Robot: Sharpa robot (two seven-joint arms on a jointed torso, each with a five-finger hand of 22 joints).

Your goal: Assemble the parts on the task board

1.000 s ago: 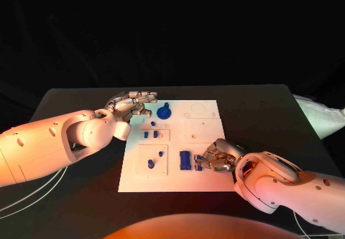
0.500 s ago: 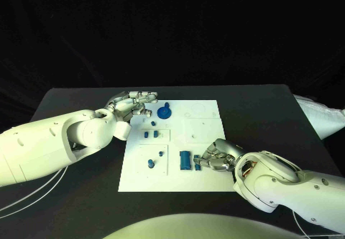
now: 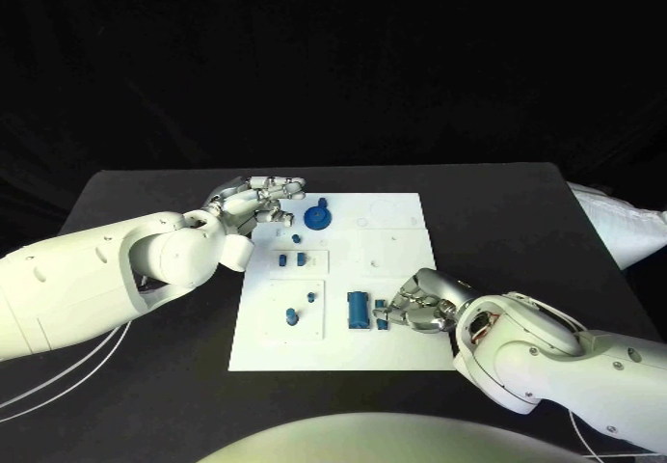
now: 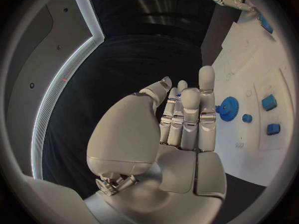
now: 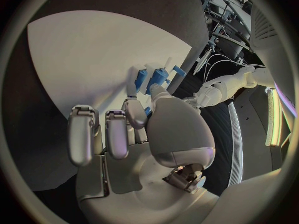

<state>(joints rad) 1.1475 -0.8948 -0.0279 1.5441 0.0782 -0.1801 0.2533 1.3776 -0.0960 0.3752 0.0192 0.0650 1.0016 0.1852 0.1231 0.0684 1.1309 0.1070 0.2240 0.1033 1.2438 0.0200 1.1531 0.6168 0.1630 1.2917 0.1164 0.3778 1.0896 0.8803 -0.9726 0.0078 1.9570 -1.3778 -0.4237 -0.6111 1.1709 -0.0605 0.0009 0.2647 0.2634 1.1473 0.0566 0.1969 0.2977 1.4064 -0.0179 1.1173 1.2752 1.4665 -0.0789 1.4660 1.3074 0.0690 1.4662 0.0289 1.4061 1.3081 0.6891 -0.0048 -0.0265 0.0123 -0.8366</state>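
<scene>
Right hand (image 3: 421, 307), fingers curled onto a small blue part (image 3: 381, 316) at the near middle of the white task board (image 3: 396, 349); whether gripped or merely touched, impossible to tell. Left hand (image 3: 260, 201) open at the board's far left corner, beside a blue gear (image 3: 318, 217). Probably light, rigid, slick plastic, best pinched across the sides, on a black table (image 3: 515, 207) against darkness.

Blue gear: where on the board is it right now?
Head view: the blue gear lies on the task board near its far left corner, just off the left hand fingertips, with small blue parts nearer the robot.
</scene>
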